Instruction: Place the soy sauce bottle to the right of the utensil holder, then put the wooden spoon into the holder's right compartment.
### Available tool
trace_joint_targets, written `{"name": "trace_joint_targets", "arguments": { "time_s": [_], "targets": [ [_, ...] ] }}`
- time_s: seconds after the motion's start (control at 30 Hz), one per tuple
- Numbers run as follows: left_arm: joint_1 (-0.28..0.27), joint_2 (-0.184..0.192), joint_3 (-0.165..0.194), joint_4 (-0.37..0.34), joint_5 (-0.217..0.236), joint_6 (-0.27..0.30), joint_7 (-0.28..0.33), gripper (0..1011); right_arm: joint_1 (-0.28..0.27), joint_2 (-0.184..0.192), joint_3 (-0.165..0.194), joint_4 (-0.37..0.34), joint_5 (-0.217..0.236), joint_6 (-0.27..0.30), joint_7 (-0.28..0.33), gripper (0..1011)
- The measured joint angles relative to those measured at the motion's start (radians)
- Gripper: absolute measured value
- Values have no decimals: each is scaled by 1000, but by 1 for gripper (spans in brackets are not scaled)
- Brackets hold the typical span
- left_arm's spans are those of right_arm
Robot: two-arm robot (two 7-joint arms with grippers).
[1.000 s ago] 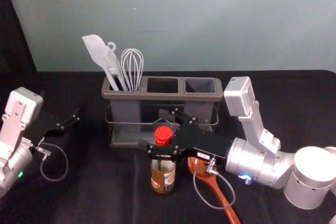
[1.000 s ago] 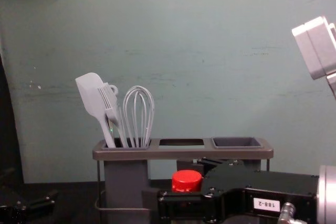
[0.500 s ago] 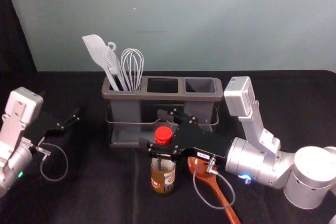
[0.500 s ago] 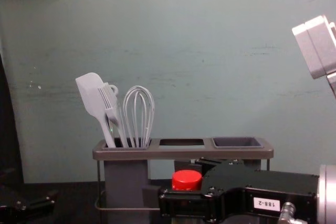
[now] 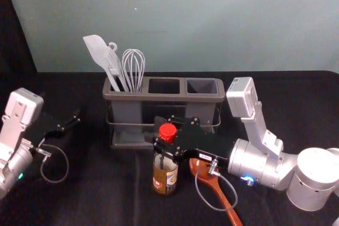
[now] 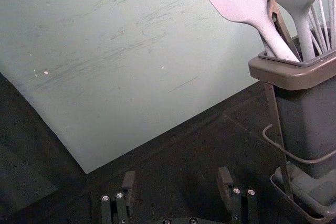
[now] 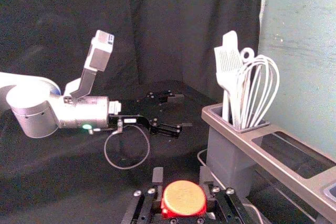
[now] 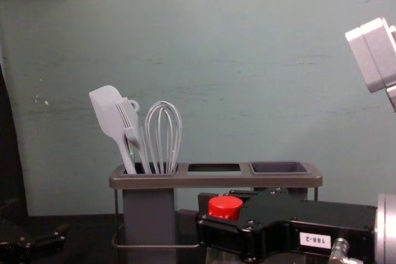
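Utensil holder (image 5: 164, 98): upright on the dark table (image 5: 100, 199). Right gripper (image 5: 159, 132): in front of holder, closed on the soy sauce bottle just below its red cap. Left gripper (image 5: 61, 108): parked left of holder, fingers spread wide. Bottle (image 5: 165, 177): before the holder's middle section, not at its right side. Wooden spoon (image 5: 214, 183): lying right of bottle, bowl partly under right gripper. Left compartment: spatula (image 5: 97, 51), whisk (image 5: 133, 67), brush (image 8: 128, 120).
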Motion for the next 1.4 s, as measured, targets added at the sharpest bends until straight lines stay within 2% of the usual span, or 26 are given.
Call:
{"name": "trace_joint_targets", "arguments": {
  "time_s": [0.13, 0.23, 0.4, 0.6, 0.7, 0.73, 0.77, 0.83, 0.97, 1.0, 1.1, 1.2, 1.4],
  "targets": [
    [0, 0, 0, 0, 0, 0, 0, 1011, 0, 0, 0, 0, 0, 0, 0, 374],
    [0, 0, 0, 0, 0, 0, 0, 1011, -2, 3, 0, -7, -2, 0, -2, 361],
    [0, 0, 0, 0, 0, 0, 0, 1011, -25, 26, 0, -81, -20, 0, -20, 361],
    [0, 0, 0, 0, 0, 0, 0, 1011, -78, 75, 31, -184, -21, 14, -52, 361],
    [0, 0, 0, 0, 0, 0, 0, 1011, -122, 108, 61, -234, -20, 12, -73, 360],
    [0, 0, 0, 0, 0, 0, 0, 1011, -150, 128, 83, -258, -19, 8, -88, 361],
    [0, 0, 0, 0, 0, 0, 0, 1011, -150, 128, 83, -258, -19, 8, -88, 361],
    [0, 0, 0, 0, 0, 0, 0, 1011, -216, 167, 136, -298, -9, -9, -116, 361],
    [0, 0, 0, 0, 0, 0, 0, 1012, -299, 211, 209, -336, 7, -36, -143, 361],
    [0, 0, 0, 0, 0, 0, 0, 1011, -338, 230, 244, -351, 14, -48, -156, 361],
    [0, 0, 0, 0, 0, 0, 0, 1011, -392, 255, 302, -369, 21, -63, -174, 360],
    [0, 0, 0, 0, 0, 0, 0, 1012, -427, 269, 348, -373, 21, -66, -195, 360],
    [0, 0, 0, 0, 0, 0, 0, 1011, -430, 259, 393, -337, 17, -63, -216, 361]
  ]
}}
